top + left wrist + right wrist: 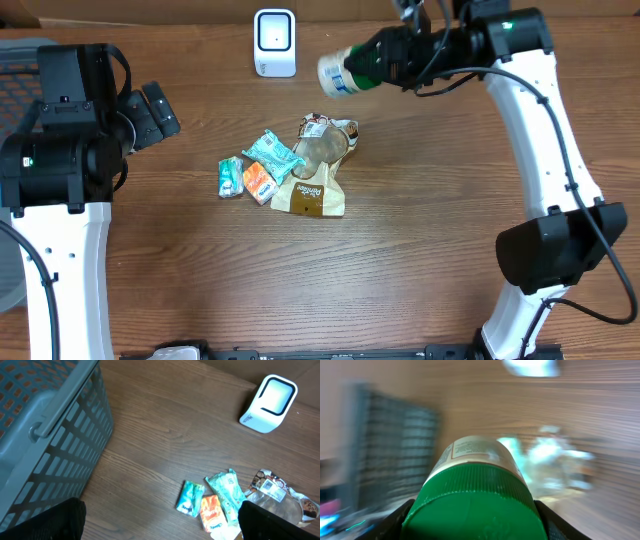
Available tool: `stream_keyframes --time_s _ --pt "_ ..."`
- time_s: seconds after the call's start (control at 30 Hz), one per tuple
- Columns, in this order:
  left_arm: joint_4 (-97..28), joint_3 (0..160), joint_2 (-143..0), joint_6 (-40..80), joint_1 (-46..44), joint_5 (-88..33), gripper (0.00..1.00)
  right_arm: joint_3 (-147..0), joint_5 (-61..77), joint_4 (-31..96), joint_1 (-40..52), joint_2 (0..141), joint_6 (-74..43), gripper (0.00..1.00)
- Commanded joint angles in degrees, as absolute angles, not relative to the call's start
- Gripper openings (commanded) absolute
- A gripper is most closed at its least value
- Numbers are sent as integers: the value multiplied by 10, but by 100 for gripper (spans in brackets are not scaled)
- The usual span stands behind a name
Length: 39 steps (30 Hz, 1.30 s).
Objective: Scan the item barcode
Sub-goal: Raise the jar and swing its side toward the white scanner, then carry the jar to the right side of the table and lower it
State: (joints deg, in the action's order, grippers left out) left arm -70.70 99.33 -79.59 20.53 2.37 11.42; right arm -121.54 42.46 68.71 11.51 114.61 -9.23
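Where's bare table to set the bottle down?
Bare wood: the wide stretch in front of the packet pile, between the arm bases; the strip between scanner and pile. Crowded: the pile, the basket at left, the held bottle beside the scanner.

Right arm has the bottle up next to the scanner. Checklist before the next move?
1. Grip: ok. The right gripper is closed on the bottle, with its fingers on either side of the green cap.
2. Bottle off the table: ok. It is held up to the right of the scanner.
3. Barcode facing the scanner: cannot tell. The right wrist view is blurred and shows only a label panel on top.
4. Path to the scanner: ok. The pile of packets lies nearer the front of the table.
5. Left gripper: ok. It is open, holds nothing and is well left of the scanner.
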Motion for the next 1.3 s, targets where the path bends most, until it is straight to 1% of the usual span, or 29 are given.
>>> stream_keyframes --time_s 0.0,0.03,0.2,0.43,0.67,0.93,1.03,1.13,1.2,1.27 --pt "-705 998 -788 193 26 120 99 -1213 102 696 147 1123 -85 19" --pt "-705 998 -787 193 26 120 99 -1192 52 698 150 1124 -89 19" --pt "-705 998 -787 193 26 120 100 -1131 -4 703 127 1136 -124 19" --pt "-705 998 -788 193 26 120 99 -1038 -83 691 56 1153 -177 18" --pt "-705 998 -788 193 26 120 100 -958 -74 644 -9 1153 -180 18" --pt "-705 998 -788 193 26 120 99 -913 -72 611 -43 1153 -180 20" --pt "-705 998 -788 193 26 120 100 -910 -72 611 -43 1153 -180 30" --pt "-705 998 -788 193 26 120 99 -910 -57 611 -43 1153 -180 53" --pt "-705 998 -788 193 26 120 100 -915 -24 612 -43 1153 -180 62" --pt "-705 998 -787 193 26 120 100 -930 6 623 -43 1152 -180 65"
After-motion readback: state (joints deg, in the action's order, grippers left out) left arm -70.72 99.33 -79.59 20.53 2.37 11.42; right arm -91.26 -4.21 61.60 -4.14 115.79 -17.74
